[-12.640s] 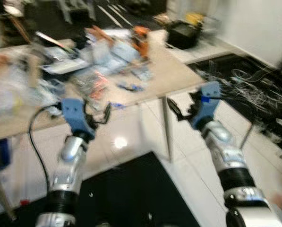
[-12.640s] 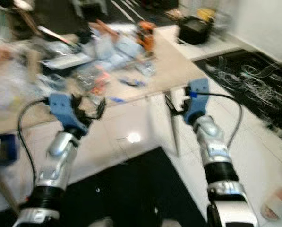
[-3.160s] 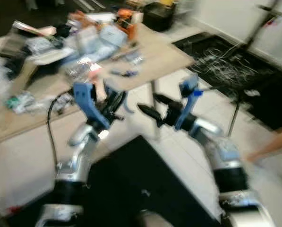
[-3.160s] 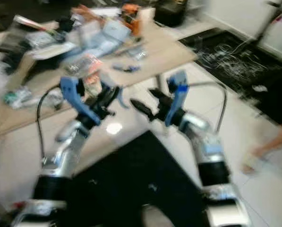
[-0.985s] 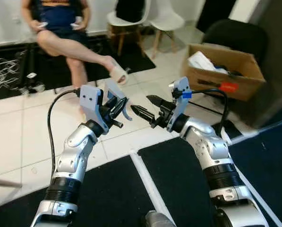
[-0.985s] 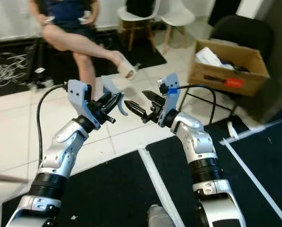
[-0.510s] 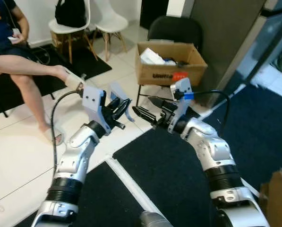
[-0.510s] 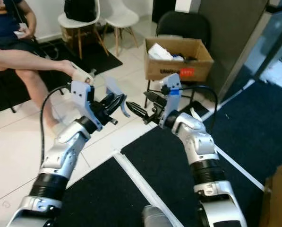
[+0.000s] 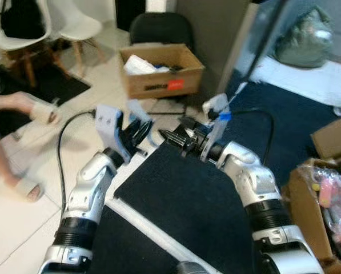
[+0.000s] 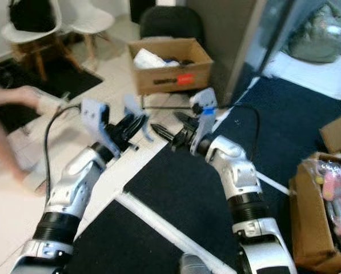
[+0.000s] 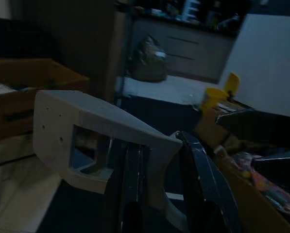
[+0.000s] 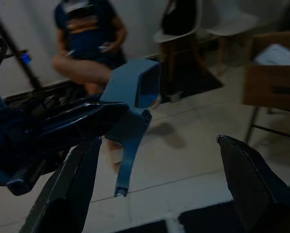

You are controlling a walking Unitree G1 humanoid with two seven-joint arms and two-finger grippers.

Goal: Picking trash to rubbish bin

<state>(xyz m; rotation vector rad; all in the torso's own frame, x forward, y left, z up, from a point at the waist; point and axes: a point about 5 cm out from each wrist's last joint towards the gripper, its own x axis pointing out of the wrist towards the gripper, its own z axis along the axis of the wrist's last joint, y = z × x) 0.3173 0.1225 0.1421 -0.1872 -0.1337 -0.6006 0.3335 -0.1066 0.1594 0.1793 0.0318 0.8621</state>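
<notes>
Robot turned: table gone, cardboard box [image 9: 159, 69] now ahead, not the bin. Left gripper [image 9: 140, 131] squeezes pale blue trash [image 9: 143, 117]. Right gripper [image 9: 179, 138] open, empty. Turning further right comes next.
</notes>
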